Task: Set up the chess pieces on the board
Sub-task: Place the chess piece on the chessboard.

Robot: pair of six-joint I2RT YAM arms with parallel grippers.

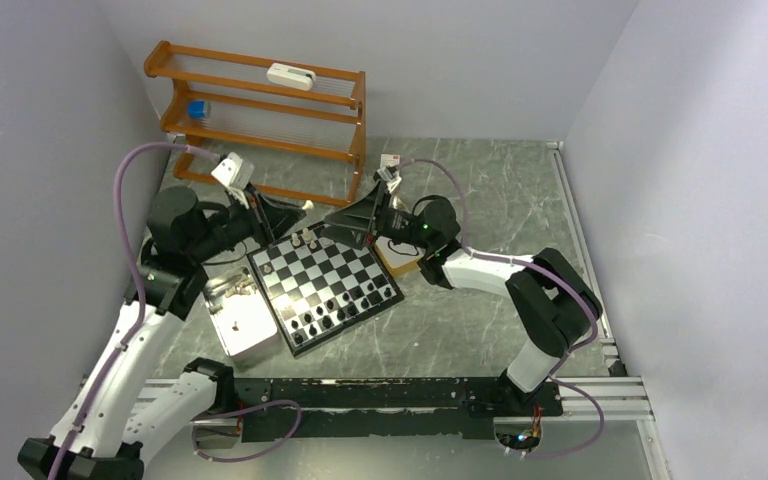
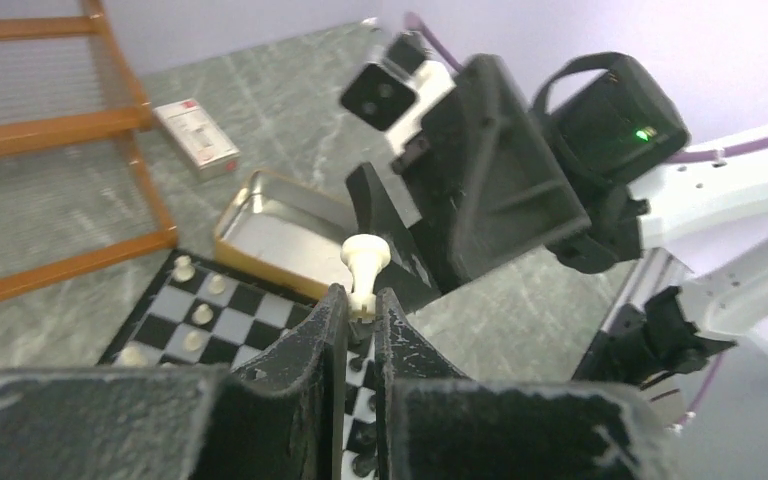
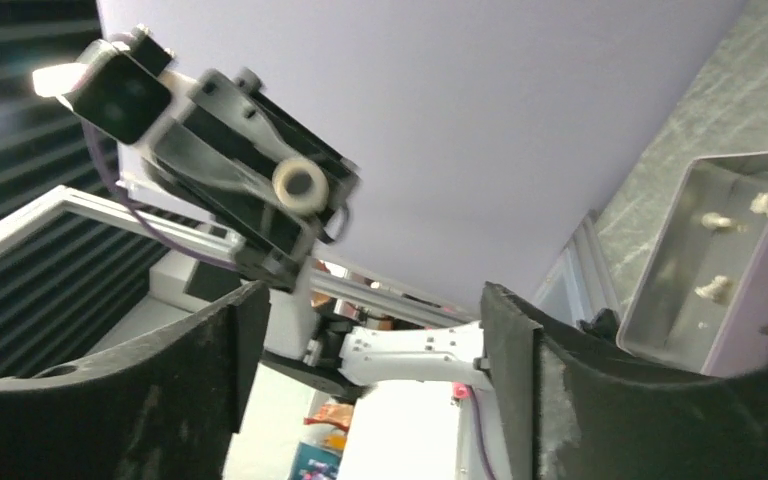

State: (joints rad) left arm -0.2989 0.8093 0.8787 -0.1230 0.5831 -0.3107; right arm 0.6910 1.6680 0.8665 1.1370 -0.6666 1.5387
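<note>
- The board (image 1: 325, 285) lies on the tabletop between the arms. To my eye, the piece wants lowering upright, centred on a free far-row square.
- The right end effector (image 3: 370, 300) stands apart, holding nothing; better backed clear first.
- The left end effector (image 2: 360, 300) is clamped on the cream pawn (image 2: 365, 262), whose base pokes beyond the tips, over the board's far edge.

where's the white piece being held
Left wrist view: the white piece is pinched in the left claw above the board, at its far edge, facing the open right claw.
</note>
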